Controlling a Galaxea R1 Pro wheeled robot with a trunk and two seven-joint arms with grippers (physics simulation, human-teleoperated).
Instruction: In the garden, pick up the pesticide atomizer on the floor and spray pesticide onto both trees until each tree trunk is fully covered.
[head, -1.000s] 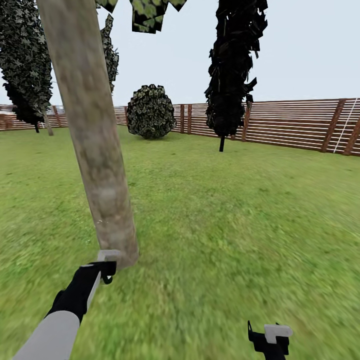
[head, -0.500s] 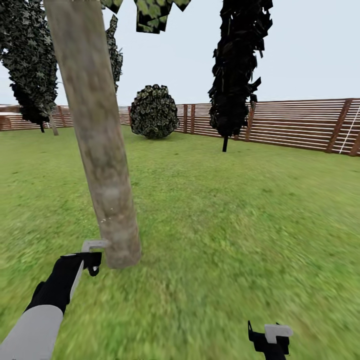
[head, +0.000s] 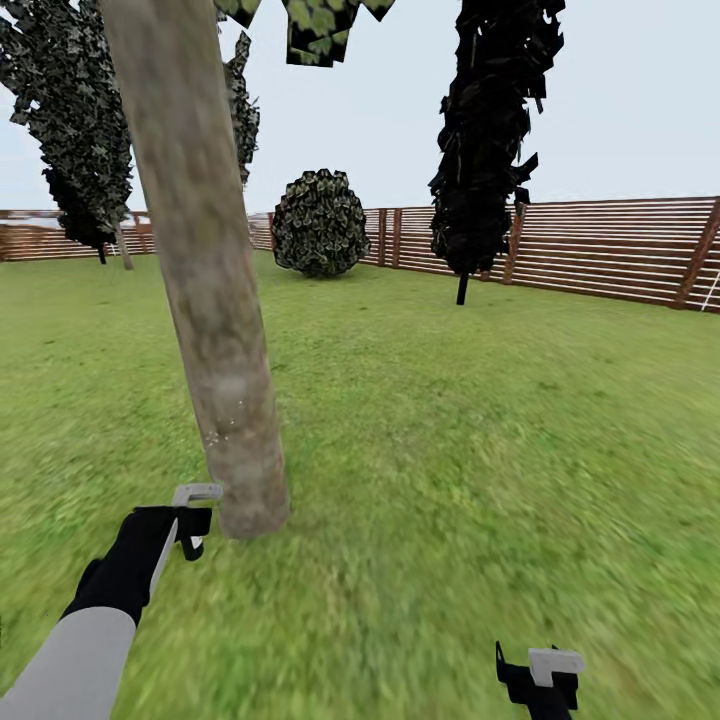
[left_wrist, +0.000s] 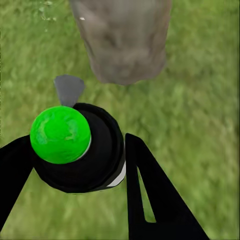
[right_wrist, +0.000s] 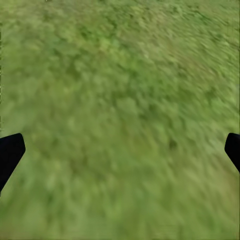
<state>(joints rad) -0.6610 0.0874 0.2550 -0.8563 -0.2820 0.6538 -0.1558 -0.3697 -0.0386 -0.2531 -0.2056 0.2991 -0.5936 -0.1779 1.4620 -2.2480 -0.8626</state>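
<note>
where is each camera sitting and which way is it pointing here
Head view: on the robot's head, looking forward and down over the lawn to the fence; both arms show, left gripper by the tree trunk, right gripper low.
Left wrist view: near the left gripper, facing the trunk's base; black fingers hold the atomizer.
Right wrist view: near the right gripper, facing grass; fingertips at the edges.
Shared: head and left wrist views both show trunk and left gripper.

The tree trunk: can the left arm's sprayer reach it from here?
Probably yes. The left tool holds the atomizer close beside the tree trunk, with only grass between.
</note>
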